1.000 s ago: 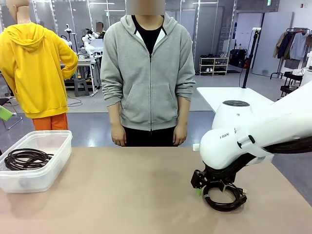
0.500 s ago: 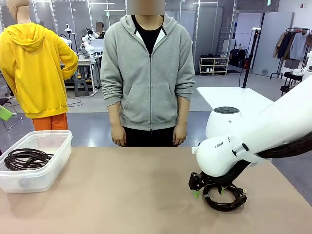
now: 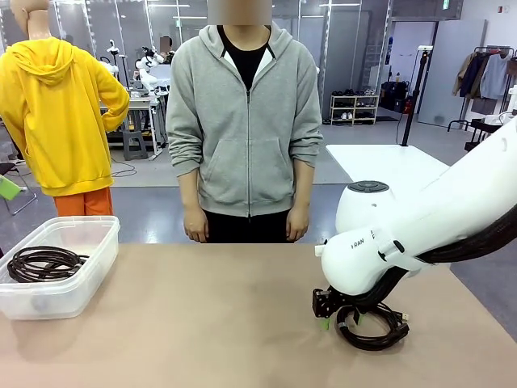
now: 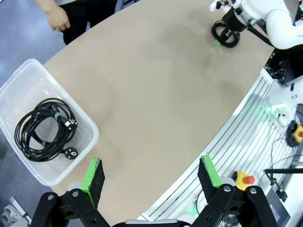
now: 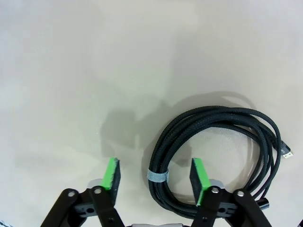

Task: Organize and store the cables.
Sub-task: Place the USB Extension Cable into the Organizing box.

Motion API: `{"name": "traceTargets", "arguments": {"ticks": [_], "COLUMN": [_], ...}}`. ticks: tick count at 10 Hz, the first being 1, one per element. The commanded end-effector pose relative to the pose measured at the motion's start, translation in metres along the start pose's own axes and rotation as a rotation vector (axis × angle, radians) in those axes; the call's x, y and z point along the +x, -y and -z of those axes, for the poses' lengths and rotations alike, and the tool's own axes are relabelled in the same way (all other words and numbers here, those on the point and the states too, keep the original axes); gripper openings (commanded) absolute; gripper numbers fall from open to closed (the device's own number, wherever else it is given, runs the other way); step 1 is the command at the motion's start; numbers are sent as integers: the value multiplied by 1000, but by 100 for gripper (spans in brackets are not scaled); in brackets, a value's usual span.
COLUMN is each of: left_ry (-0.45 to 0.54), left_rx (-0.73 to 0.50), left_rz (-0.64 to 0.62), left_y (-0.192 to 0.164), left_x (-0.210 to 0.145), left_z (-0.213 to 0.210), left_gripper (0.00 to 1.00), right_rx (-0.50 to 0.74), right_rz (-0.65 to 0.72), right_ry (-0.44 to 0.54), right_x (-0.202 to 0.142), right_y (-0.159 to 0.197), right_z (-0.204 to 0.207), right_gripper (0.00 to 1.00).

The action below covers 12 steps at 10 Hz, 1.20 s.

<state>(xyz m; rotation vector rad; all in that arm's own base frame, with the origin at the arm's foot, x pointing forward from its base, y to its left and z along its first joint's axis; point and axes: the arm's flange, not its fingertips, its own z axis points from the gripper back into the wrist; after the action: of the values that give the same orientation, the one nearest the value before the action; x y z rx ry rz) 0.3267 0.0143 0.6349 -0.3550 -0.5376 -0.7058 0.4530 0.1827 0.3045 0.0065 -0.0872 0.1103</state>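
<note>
A black coiled cable with a grey tie lies on the table at the right. My right gripper is closing low over it, one green pad outside the coil's edge and the other inside the loop, straddling the tied strand. Coiled black cables lie in the clear plastic bin at the left; one shows a chunky plug. My left gripper hangs open high above the table with nothing between its fingers.
A person in a grey hoodie stands at the far edge with hands down. The table's middle is bare tan surface. In the left wrist view a metal rail frame with a red button runs along the near side.
My right arm has sunk lower and shifted slightly left, bringing its gripper down around the coil on the table. The cable itself has not moved.
</note>
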Motion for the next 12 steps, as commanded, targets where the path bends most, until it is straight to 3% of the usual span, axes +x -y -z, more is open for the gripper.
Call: {"name": "traceTargets", "arguments": {"ticks": [1,3,4,5,8,12], "left_ry": [-4,-4,-4,-4,-4,-4], "left_rx": [9,9,9,9,9,9], "left_rz": [-6,-6,-6,-6,-6,-6], "left_y": [0,0,0,0,0,0], "left_x": [4,4,4,4,4,4], "left_z": [-2,-2,-2,-2,-2,-2], "left_gripper": [100,100,100,100,100,100], "right_rx": [-31,-28,-32,-28,-40,-33], "right_rz": [45,45,40,41,38,34], "right_ry": [7,-20,-27,-18,0,9], "right_x": [2,3,3,3,-1,-5], "right_y": [-7,-8,-10,-10,-12,-7], "right_z": [2,8,10,9,-6,-88], "right_gripper": [0,0,6,0,0,0]}}
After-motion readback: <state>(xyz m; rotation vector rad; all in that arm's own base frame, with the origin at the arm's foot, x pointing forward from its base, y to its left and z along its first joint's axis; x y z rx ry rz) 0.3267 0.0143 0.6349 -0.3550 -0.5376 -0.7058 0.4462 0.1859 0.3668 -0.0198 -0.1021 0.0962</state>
